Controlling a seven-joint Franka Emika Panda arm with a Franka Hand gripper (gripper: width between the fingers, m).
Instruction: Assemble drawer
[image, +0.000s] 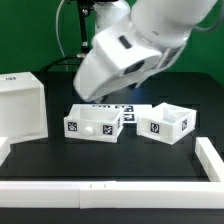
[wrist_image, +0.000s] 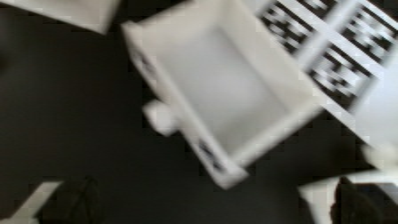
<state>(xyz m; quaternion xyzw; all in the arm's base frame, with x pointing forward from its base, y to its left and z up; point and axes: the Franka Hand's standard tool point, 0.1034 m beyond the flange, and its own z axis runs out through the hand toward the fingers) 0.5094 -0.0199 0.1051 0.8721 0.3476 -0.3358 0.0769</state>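
The large white cube-shaped case (image: 22, 105) stands at the exterior view's left. Two small white trays lie on the black table: one in the middle (image: 95, 122) with a knob (image: 108, 130) on its front, one to the right (image: 165, 122). The arm (image: 120, 55) hangs above the middle tray and its body hides the fingers. In the wrist view the gripper (wrist_image: 217, 208) is open and empty, with dark fingertips (wrist_image: 71, 205) far apart. The knobbed tray (wrist_image: 214, 80) lies below it, apart from the fingers, with its knob (wrist_image: 164, 116) showing. The picture is blurred.
The marker board (image: 122, 106) lies behind the trays and also shows in the wrist view (wrist_image: 338, 40). Low white border rails run along the front (image: 100, 193) and the right side (image: 212, 160). A corner of another white part (wrist_image: 379, 152) shows near one fingertip.
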